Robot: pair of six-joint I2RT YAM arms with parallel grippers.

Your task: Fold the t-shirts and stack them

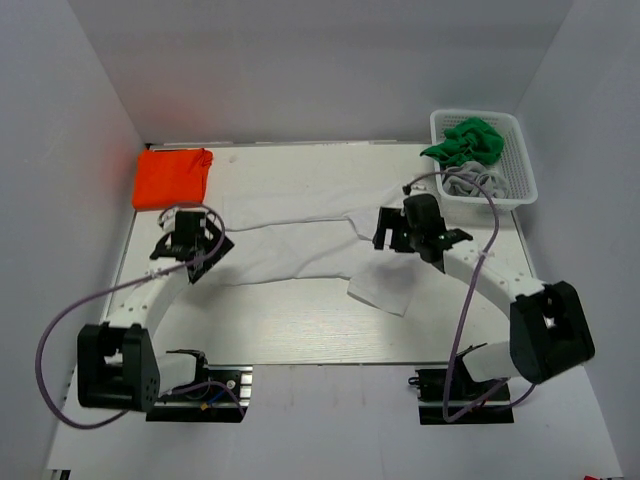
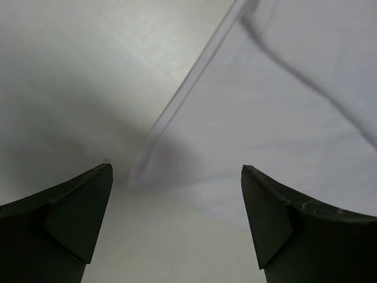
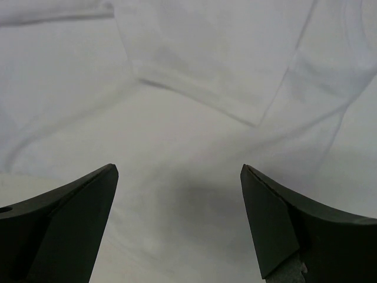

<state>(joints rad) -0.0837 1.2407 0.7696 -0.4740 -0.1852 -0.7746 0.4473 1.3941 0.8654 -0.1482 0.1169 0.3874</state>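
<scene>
Note left arm (image 1: 135, 300) arched up from its base, reaching forward, wrist pitched down. Read left gripper (image 2: 177, 170) as spread wide: dark tapered fingers (image 2: 76, 218) well apart, gripping nothing. Note right arm (image 1: 495, 280) arched likewise, reaching forward and inward, wrist pitched down. Read right gripper (image 3: 179, 168) as spread wide too, gripping nothing. Cannot fix wrist heights; seemingly low.

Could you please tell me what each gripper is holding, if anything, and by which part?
Nothing: left gripper and right gripper stand with jaws open and empty above the white t-shirt.
</scene>
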